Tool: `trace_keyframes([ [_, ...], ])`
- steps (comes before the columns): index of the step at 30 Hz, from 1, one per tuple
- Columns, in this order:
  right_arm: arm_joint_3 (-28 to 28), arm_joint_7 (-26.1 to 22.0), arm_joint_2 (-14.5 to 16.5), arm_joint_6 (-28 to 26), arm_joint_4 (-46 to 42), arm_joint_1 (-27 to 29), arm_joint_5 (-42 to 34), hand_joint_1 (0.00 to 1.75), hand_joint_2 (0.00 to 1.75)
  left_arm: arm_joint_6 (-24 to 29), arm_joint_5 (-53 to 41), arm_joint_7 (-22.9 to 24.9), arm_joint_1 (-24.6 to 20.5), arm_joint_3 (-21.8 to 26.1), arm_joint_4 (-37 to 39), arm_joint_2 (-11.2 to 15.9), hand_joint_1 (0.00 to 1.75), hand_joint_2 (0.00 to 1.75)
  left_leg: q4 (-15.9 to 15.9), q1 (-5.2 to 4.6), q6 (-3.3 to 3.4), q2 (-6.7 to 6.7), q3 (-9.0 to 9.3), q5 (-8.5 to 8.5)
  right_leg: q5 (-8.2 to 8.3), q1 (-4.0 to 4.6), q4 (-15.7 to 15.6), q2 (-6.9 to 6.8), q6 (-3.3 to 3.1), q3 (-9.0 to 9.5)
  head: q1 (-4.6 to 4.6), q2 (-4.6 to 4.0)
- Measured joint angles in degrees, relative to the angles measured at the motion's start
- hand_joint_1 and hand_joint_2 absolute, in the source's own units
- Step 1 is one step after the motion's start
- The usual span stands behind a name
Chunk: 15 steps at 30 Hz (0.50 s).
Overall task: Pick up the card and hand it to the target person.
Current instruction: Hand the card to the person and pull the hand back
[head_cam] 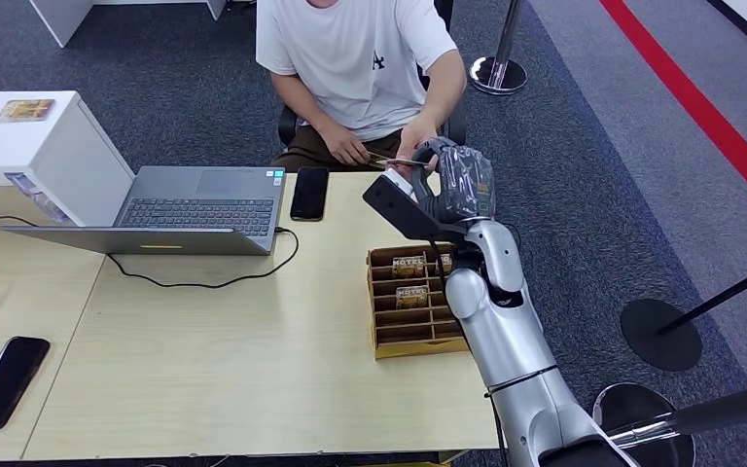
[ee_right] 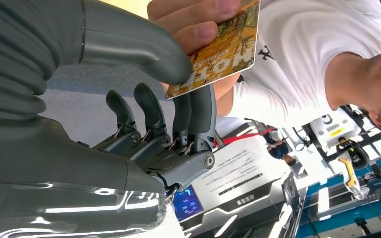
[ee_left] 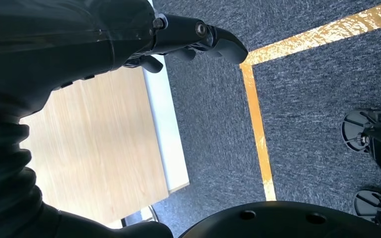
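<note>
A yellow-brown card (ee_right: 228, 54) printed "HOTEL" is pinched between the thumb and fingers of my right hand (ee_right: 178, 114). That hand (head_cam: 452, 180) is stretched out past the table's far edge toward the seated person (head_cam: 360, 58) in a white T-shirt. The person's fingers (ee_right: 198, 20) grip the same card (head_cam: 389, 161) from the other side, so both of us hold it. My left hand (ee_left: 178, 34) hangs beside a table edge over the carpet, fingers loosely apart, with nothing in it.
A wooden box (head_cam: 413, 302) with more hotel cards stands under my right forearm on the table (head_cam: 233, 341). An open laptop (head_cam: 204, 199) with its cable, a black phone (head_cam: 309, 193) and another phone (head_cam: 5, 379) lie to the left. Stanchion bases (head_cam: 659, 334) stand on the right.
</note>
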Motion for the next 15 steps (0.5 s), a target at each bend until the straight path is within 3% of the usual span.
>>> trace_keyframes([
  [2,0.0,0.0,0.1,0.2,0.3,-0.1,0.1,1.34,1.75,-0.5,-0.3,0.2,0.0,-0.4,0.0,0.1,0.0,1.75,0.0,0.0,0.0,-0.01,0.0,0.0,0.0,0.0,0.0,-0.01,0.0,0.0,0.0,0.0],
  [6,-0.1,-0.1,0.2,0.3,0.6,-0.3,0.2,0.59,1.75,-0.3,-0.5,-0.2,0.1,-0.8,-0.2,0.1,0.0,1.75,0.0,0.0,-0.01,0.0,0.01,0.0,-0.01,0.0,0.0,0.0,-0.01,0.0,0.0,0.0],
  [9,-0.1,-0.1,0.1,0.5,0.6,-0.3,0.3,0.45,1.75,0.1,0.5,-0.7,0.0,0.2,-0.1,0.1,0.0,1.75,0.0,0.0,0.0,-0.01,-0.01,0.0,-0.01,0.0,0.0,-0.01,0.0,-0.01,0.0,0.0],
  [11,0.0,-0.2,0.0,0.8,0.8,-0.4,0.5,0.2,1.75,0.0,0.7,-0.8,0.0,0.4,-0.1,0.2,0.0,1.75,0.0,-0.01,0.0,-0.01,0.0,-0.01,-0.01,-0.01,0.0,-0.01,0.01,-0.01,0.0,0.0],
  [13,0.1,-0.2,0.1,1.0,0.9,-0.4,0.5,0.0,1.75,-0.2,0.7,-0.8,0.0,0.4,-0.1,0.2,0.0,0.87,0.0,-0.01,0.0,-0.01,0.0,-0.01,-0.01,-0.01,0.0,0.0,0.01,-0.01,0.0,0.0],
  [15,0.1,-0.2,0.1,1.0,1.0,-0.4,0.5,0.0,1.75,-0.2,0.7,-0.9,0.0,0.4,-0.1,0.2,0.0,0.0,0.0,-0.01,0.0,0.0,0.0,-0.01,-0.01,-0.01,0.0,0.0,0.0,-0.01,0.0,0.0],
])
